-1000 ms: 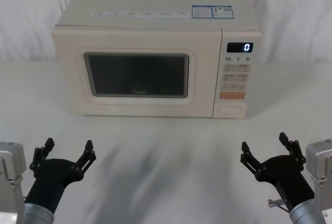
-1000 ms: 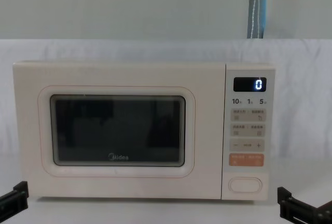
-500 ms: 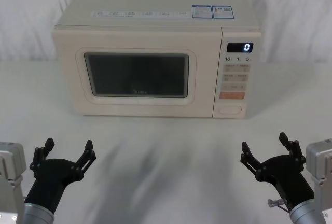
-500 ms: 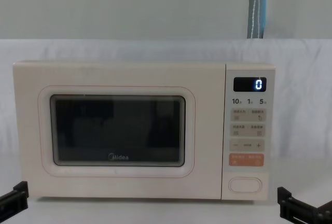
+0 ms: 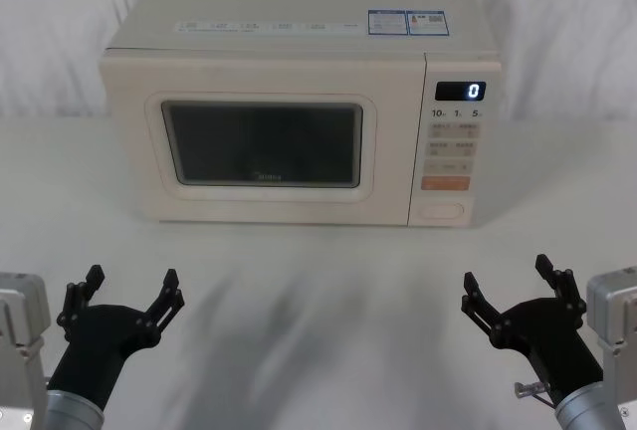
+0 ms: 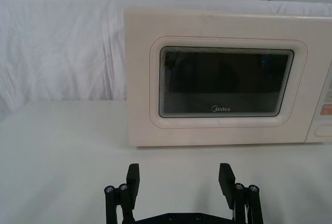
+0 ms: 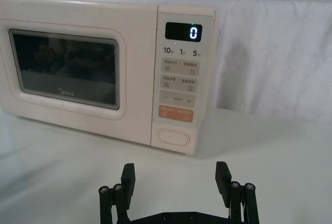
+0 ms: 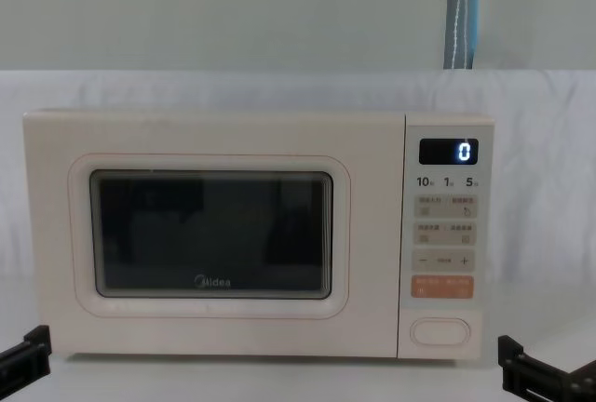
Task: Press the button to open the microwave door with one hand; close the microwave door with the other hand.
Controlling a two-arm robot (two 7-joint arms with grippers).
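The cream microwave stands at the back of the white table. Its microwave door [image 5: 261, 146] [image 8: 211, 234] [image 6: 225, 81] [image 7: 67, 68] is flush and closed, with a dark glass window. At the bottom of the control panel sits the button [image 5: 443, 212] [image 8: 440, 331] [image 7: 173, 136], a cream oval below an orange key. My left gripper [image 5: 129, 286] [image 6: 180, 180] hovers open over the near left table, well short of the door. On the near right, my right gripper [image 5: 508, 281] [image 7: 175, 178] is open too, facing the panel from a distance. Both are empty.
The display [image 5: 461, 91] reads 0. White cloth covers the table [image 5: 318, 271] and the wall behind. A wide bare strip of table separates both grippers from the microwave front.
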